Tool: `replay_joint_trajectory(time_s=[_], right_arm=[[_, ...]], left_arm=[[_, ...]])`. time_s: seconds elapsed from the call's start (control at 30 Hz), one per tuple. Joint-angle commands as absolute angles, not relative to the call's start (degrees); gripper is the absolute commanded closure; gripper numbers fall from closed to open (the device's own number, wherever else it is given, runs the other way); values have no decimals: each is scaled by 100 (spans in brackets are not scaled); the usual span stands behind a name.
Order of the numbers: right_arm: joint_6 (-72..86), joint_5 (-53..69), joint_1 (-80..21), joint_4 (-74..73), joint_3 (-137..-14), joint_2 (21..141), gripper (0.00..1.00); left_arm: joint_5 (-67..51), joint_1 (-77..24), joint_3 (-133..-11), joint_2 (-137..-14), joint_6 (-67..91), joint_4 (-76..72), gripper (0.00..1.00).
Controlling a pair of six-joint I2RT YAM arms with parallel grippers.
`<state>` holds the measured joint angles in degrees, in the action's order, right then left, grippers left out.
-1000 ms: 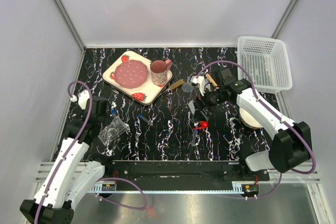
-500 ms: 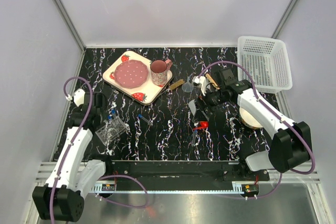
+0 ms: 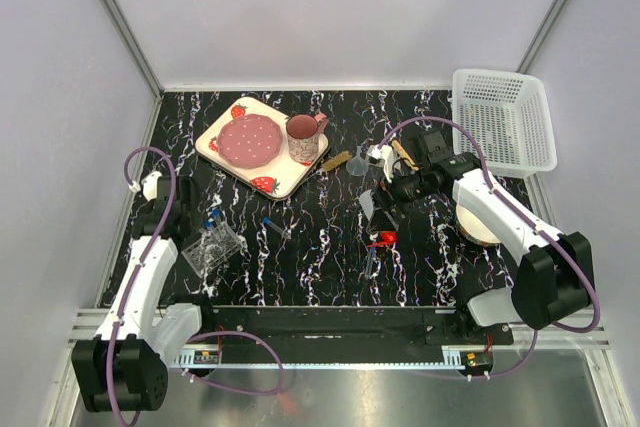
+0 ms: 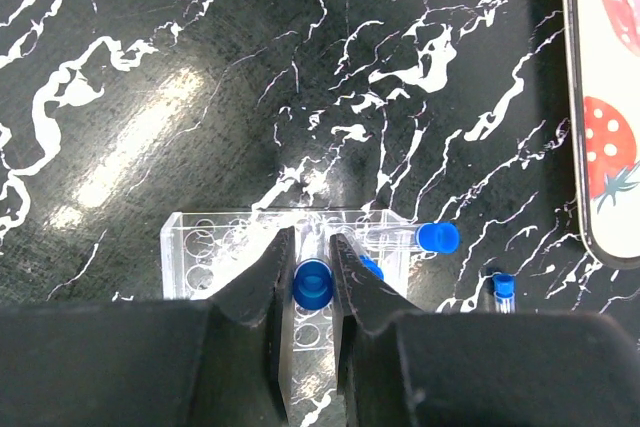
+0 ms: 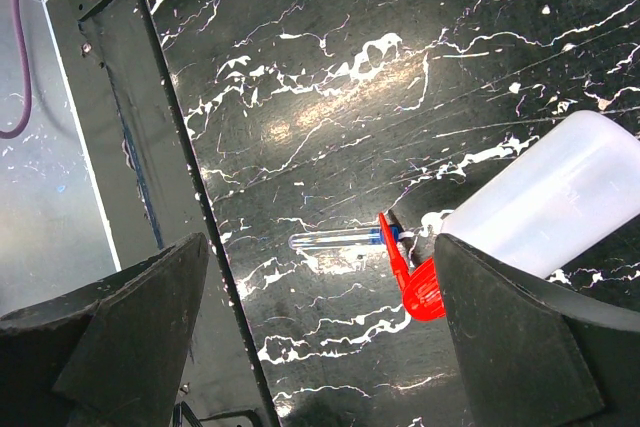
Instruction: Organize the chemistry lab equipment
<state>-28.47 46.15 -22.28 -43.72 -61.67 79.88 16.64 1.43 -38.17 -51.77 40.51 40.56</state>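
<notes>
Left pincer [image 4: 310,238] holds a blue-capped tube [image 4: 313,285] upright over the rack [image 4: 225,244]. Right pincer [image 5: 320,243] gapes over the squeeze bottle [image 5: 560,197], cap toward the near desk [image 3: 325,265] edge.

Both arms have white shells and black joints. The left arm [image 3: 140,277] and the right arm [image 3: 500,212] each carry a thin purple cable [image 3: 150,160] that curves in a loop beside the upper part. A big black round joint [image 3: 550,282] sits at each base. The left gripper [image 4: 312,252] has two matte black fingers [image 4: 250,292], like wedges with narrow tips. The fingers [image 5: 130,327] of the right gripper [image 5: 320,239] are black too, broad and with flat sides.
</notes>
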Motion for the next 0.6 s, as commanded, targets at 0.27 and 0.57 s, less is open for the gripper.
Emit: replay_joint_trajectory(time_s=[0.27,0.57], right_arm=[[-2883,4790,-2180,-4245,-6161,7936,0],[-2874,4799,-2188,-4254,-6170,7945,0]], left_arm=[[1406,211,-3876,-5168,3929,3981,93],[1529,202,-4052,-4887,3955,4350,93]])
